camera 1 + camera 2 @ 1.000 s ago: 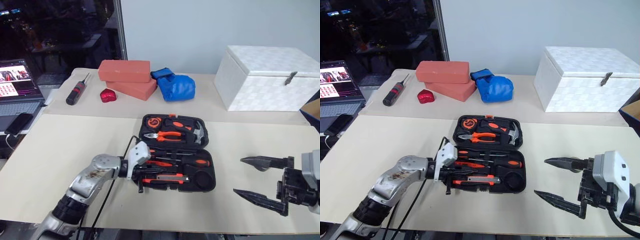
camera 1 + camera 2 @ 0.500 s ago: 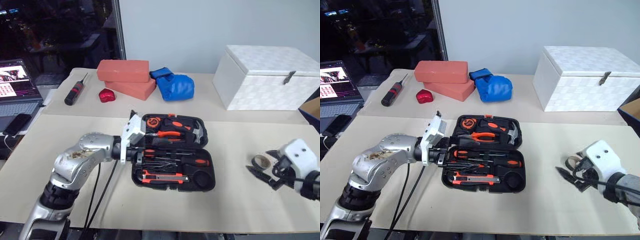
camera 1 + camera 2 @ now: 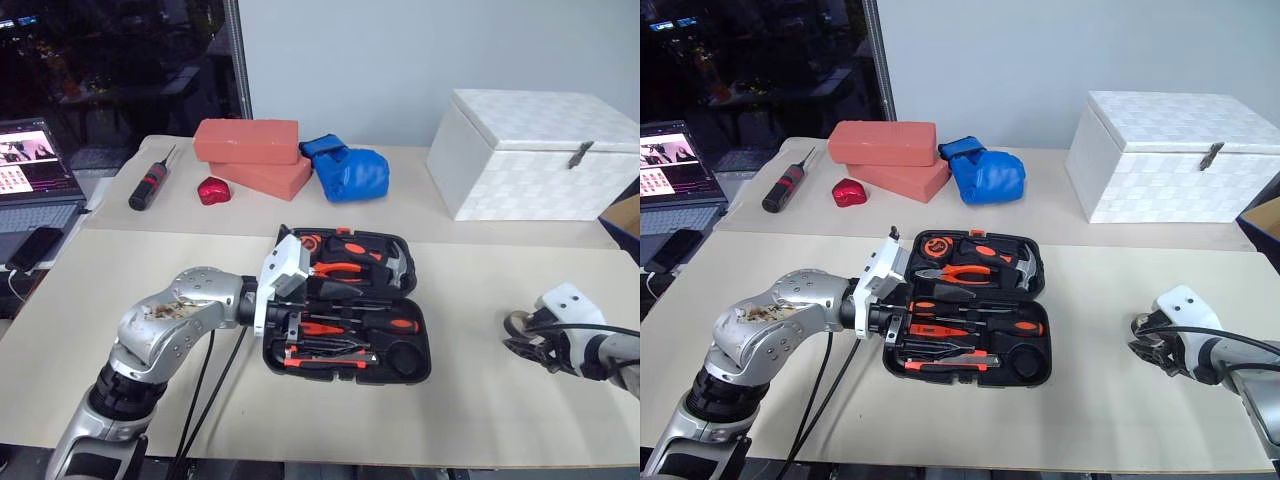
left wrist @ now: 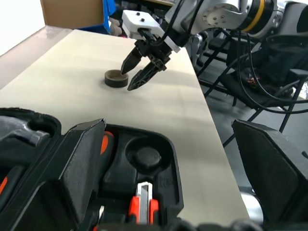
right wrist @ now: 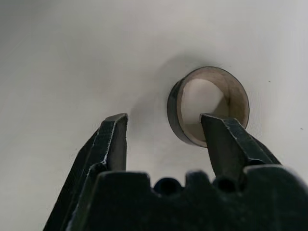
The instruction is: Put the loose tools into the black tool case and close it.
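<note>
The black tool case lies open mid-table with orange-and-black screwdrivers, a utility knife and other tools in its slots; a round recess is bare. My left gripper hovers open over the case's left side, holding nothing. A small grey-olive tape roll lies flat on the table right of the case. My right gripper points down at it, open, one finger inside the ring and one outside; it also appears in the left wrist view.
A white box stands at the back right, beside a cardboard box edge. Two red bricks, a blue glove, a small red object and a black-and-red screwdriver lie at the back. A laptop is far left.
My right gripper swung right and down onto the tape roll, its wide fingers narrowing. My left gripper opened and rose from the case's front row to above its left side.
</note>
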Controlling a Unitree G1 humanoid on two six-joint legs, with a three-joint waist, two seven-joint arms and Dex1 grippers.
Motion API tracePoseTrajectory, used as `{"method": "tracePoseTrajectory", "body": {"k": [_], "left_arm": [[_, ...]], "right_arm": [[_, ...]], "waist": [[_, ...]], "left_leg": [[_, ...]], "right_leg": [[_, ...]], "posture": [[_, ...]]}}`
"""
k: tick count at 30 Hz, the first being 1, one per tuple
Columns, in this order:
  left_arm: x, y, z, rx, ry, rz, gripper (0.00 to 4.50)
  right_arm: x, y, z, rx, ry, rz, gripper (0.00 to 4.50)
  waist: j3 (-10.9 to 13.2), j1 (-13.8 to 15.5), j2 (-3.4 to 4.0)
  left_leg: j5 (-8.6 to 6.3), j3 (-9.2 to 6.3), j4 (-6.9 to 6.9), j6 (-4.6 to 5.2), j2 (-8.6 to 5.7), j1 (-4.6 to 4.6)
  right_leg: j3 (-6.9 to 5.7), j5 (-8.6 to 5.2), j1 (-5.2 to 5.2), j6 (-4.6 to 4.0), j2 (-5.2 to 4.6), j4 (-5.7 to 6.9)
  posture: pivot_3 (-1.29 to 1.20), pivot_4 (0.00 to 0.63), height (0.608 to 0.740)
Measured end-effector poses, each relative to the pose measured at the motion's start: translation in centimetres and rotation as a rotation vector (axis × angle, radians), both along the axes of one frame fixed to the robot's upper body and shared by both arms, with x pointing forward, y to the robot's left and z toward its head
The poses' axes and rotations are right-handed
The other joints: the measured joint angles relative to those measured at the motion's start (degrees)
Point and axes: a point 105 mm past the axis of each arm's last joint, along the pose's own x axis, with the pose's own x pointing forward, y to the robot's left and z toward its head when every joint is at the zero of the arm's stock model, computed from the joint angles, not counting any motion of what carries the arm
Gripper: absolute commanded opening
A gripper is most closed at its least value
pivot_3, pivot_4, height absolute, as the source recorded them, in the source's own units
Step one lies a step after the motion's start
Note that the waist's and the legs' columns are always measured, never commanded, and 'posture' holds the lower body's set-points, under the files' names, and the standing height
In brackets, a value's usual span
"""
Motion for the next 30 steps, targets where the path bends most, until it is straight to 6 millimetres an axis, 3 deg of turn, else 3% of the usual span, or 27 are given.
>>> {"method": "tracePoseTrajectory", "body": {"k": [7, 13, 16, 17, 20, 23, 25, 30], "left_arm": [[0.1, 0.4, -0.1, 0.017, -0.030, 0.009, 4.50], [0.0, 1.1, -0.6, 0.029, -0.016, 0.017, 4.50], [-0.3, 2.6, -1.5, 0.065, 0.004, 0.033, 4.50], [-0.3, 3.2, -1.6, 0.071, 0.007, 0.041, 4.50], [-0.6, 4.5, -1.9, 0.083, 0.018, 0.061, 4.50], [-1.0, 5.5, -2.5, 0.105, 0.029, 0.070, 4.50], [-1.0, 5.9, -2.7, 0.110, 0.035, 0.080, 4.50], [-1.1, 6.3, -2.8, 0.115, 0.040, 0.090, 4.50]], "right_arm": [[1.8, -0.2, -0.2, 0.004, -0.005, 0.038, 0.06], [0.8, 1.9, 0.9, 0.085, 0.024, 0.157, 0.06], [-0.6, 5.6, 3.6, 0.129, 0.050, 0.315, 0.06], [-1.4, 7.7, 4.7, 0.136, 0.050, 0.408, 0.06], [-3.0, 12.5, 6.0, 0.146, 0.067, 0.576, 0.06], [-4.2, 15.9, 4.9, 0.130, 0.102, 0.675, 0.06], [-4.6, 17.1, 4.0, 0.135, 0.127, 0.693, 0.06], [-4.8, 18.2, 2.3, 0.114, 0.173, 0.684, 0.06]], "waist": [[0.0, -0.1, 0.02], [0.0, 0.1, 0.07], [0.1, -0.4, 0.18], [0.1, -0.4, 0.10], [0.1, -0.4, 0.04], [0.2, -0.2, -0.08], [0.2, 0.2, -0.17], [0.3, 0.4, -0.21]], "left_leg": [[0.00, 0.00, -0.02, 0.00, 0.01, -0.01], [0.00, -0.01, -0.03, 0.00, 0.00, -0.04], [-0.01, 0.00, -0.05, 0.00, 0.09, 0.00], [-0.01, -0.10, -0.05, 0.00, 0.14, 0.07], [0.00, -0.10, -0.03, -0.01, 0.13, 0.08], [0.00, -0.04, -0.02, -0.02, 0.12, 0.06], [0.00, -0.02, -0.02, -0.03, 0.10, -0.04], [0.00, 0.05, -0.01, -0.02, 0.09, -0.40]], "right_leg": [[0.02, 0.02, -0.03, 0.05, 0.02, 0.03], [0.02, 0.07, -0.05, 0.19, 0.01, 0.04], [0.02, 0.07, -0.10, 0.18, 0.08, 0.13], [-0.08, 0.02, -0.02, 0.09, 0.14, 0.18], [-0.08, -0.03, -0.05, -0.09, 0.10, 0.18], [-0.08, -0.04, -0.07, -0.11, 0.02, 0.11], [-0.09, -0.04, -0.13, -0.11, -0.03, 0.04], [-0.10, -0.04, -0.35, -0.07, -0.07, -0.07]], "posture": [[0.00, 0.150, 0.740], [0.00, 0.150, 0.740], [0.00, 0.150, 0.740], [0.00, 0.150, 0.740], [0.00, 0.150, 0.740], [0.00, 0.150, 0.740], [0.00, 0.150, 0.740], [0.00, 0.150, 0.740]]}}
